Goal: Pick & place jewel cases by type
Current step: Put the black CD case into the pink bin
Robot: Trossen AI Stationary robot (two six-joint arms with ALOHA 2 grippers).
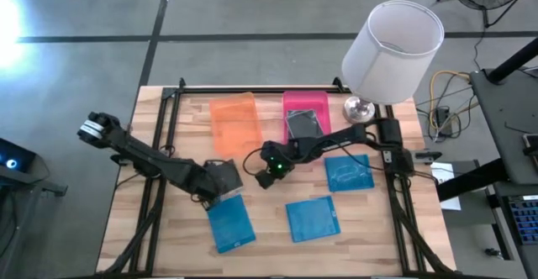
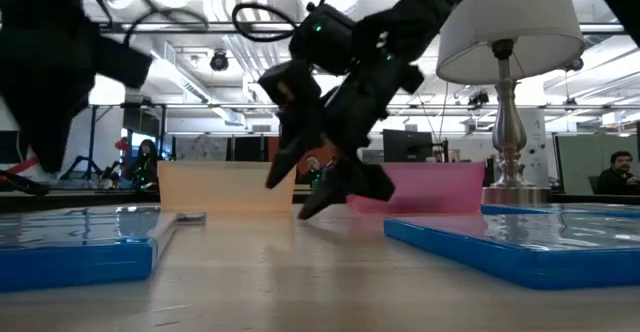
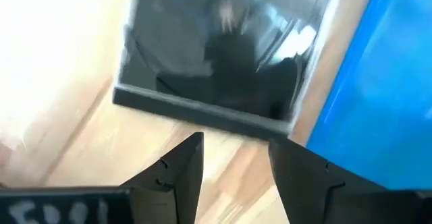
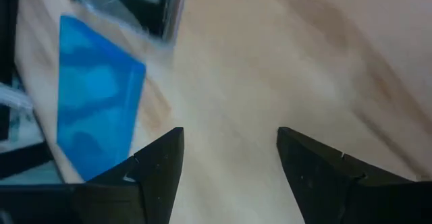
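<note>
A dark jewel case lies flat on the table beside a blue case. My left gripper is open just short of the dark case's near edge, touching nothing; in the high view it covers only the left part of that case. My right gripper is open over bare wood at the table's middle, tilted downward in the low view. Three blue cases lie flat. Another dark case rests in the pink tray.
The translucent orange tray sits left of the pink tray along the table's far side. A lamp with a white shade stands at the far right corner on its silver base. A person sits in the room beyond.
</note>
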